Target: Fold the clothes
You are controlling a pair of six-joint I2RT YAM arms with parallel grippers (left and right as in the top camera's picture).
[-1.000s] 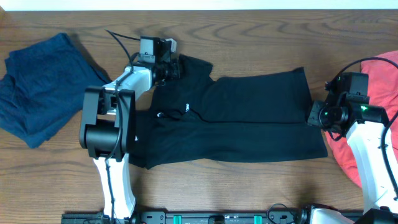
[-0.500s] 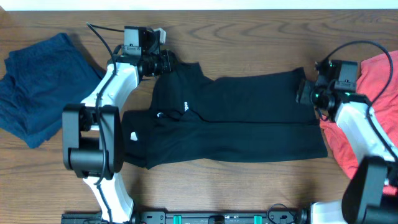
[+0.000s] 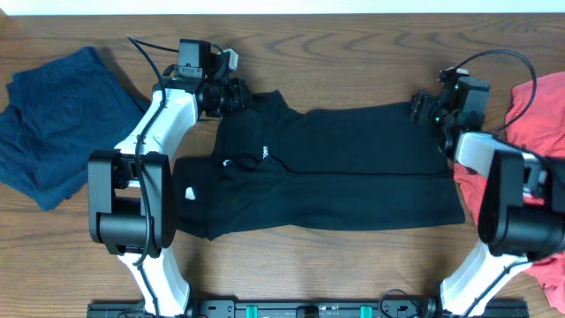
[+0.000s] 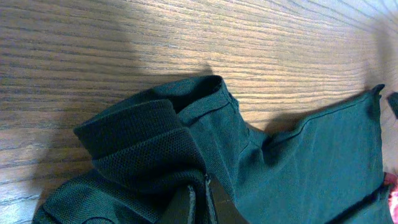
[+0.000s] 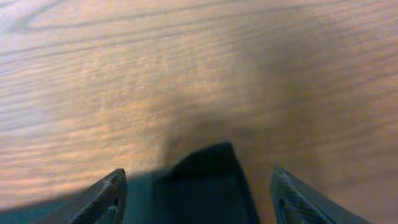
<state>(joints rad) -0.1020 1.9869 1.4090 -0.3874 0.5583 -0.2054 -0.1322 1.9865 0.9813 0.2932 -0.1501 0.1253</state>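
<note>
A pair of black trousers lies spread flat in the middle of a wooden desk (image 3: 353, 40). In the overhead view its waistband points left, and a tiny white logo shows on the fabric. The left end effector (image 4: 200, 200) is at the trousers' waistband, fingers pinched narrow on a fold of the dark knit fabric. The right end effector (image 5: 198, 180) is at the trousers' upper hem corner, fingers spread wide with the corner of cloth between them, ungripped. A crumpled navy blue garment (image 3: 57, 124) lies well left of the trousers. A coral-red garment (image 3: 538, 106) lies just beside the trousers' right edge.
</note>
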